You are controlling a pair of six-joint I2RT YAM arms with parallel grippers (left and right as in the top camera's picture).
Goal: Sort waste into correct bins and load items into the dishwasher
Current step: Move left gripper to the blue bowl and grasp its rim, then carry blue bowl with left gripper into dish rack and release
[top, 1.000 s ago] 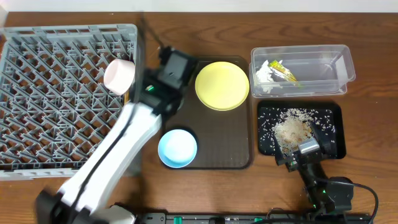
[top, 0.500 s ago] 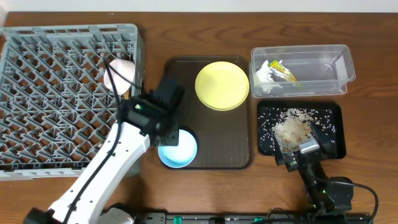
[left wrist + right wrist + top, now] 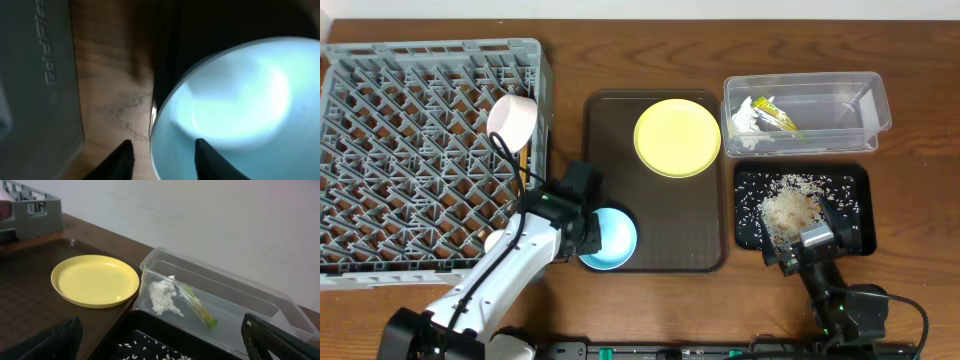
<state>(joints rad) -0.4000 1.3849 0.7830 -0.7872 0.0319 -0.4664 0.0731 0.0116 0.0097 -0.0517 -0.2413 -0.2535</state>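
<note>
The light blue bowl (image 3: 610,238) sits at the front left of the brown tray. My left gripper (image 3: 585,238) is open and straddles its left rim. In the left wrist view (image 3: 162,160) one finger is outside over the wood and one is inside the bowl (image 3: 240,100). The white bowl (image 3: 512,118) lies tilted at the right edge of the grey dish rack (image 3: 410,150). The yellow plate (image 3: 677,137) is on the tray. The clear tub (image 3: 840,110) holds the tissue (image 3: 744,118) and wrapper (image 3: 775,114). The black tray (image 3: 850,185) holds rice (image 3: 788,212). My right gripper (image 3: 807,243) is open and empty over its front edge.
The brown serving tray (image 3: 660,220) lies between the rack and the bins. The rack's grey wall (image 3: 35,75) stands close on the left of my left gripper. The right wrist view shows the plate (image 3: 95,280), tub (image 3: 235,305) and rice (image 3: 150,350).
My left arm has swung from the rack's right edge down to the blue bowl. The white bowl stays in the rack. The right arm has not moved.
</note>
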